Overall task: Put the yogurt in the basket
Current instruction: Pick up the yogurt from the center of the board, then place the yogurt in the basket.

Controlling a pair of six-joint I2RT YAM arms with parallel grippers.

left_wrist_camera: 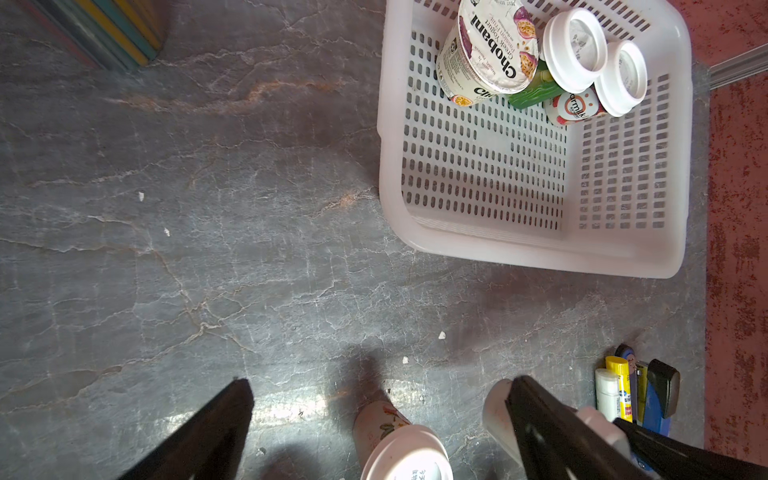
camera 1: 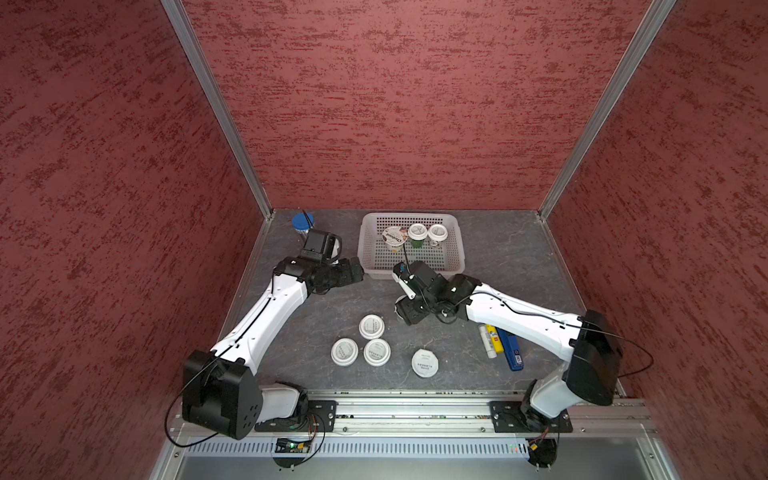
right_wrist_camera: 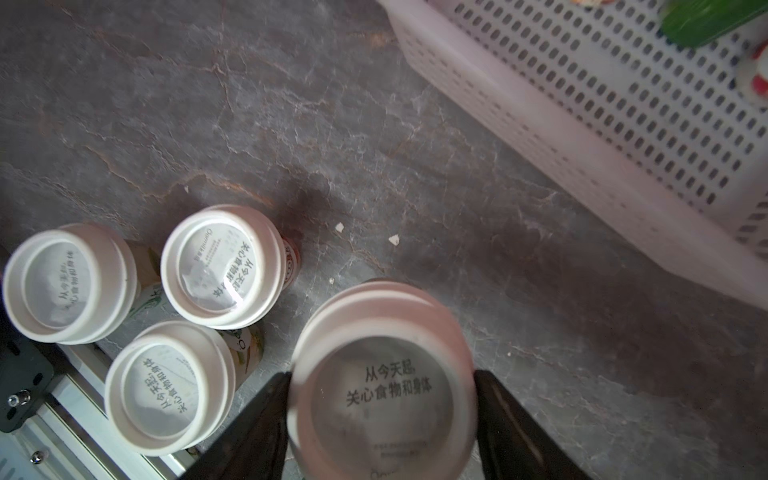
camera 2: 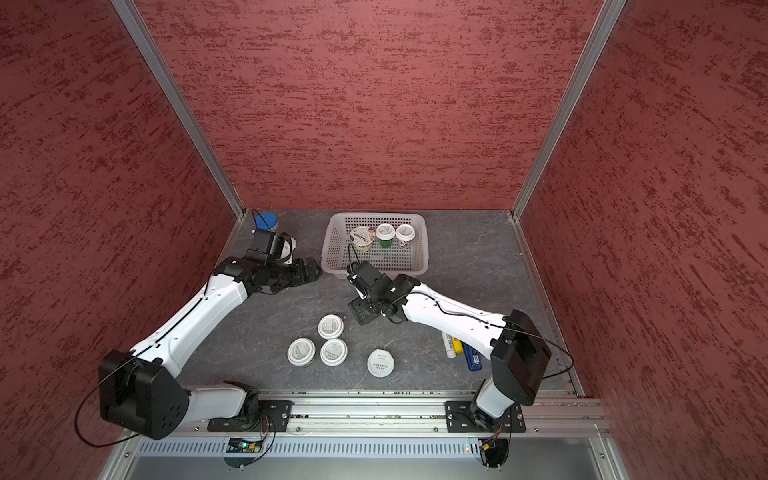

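Note:
My right gripper is shut on a white-lidded yogurt cup, its fingers pressed to the cup's sides. In both top views it hangs between the basket and the loose cups. Three yogurt cups cluster on the table, and one stands apart. The pale mesh basket holds a Chobani cup, a green-sided cup and another white-lidded one. My left gripper is open beside the basket's left end, holding nothing.
A clear tube with a blue cap stands at the back left corner. A glue stick and a blue stapler lie under my right forearm. Red walls close three sides; a metal rail runs along the front.

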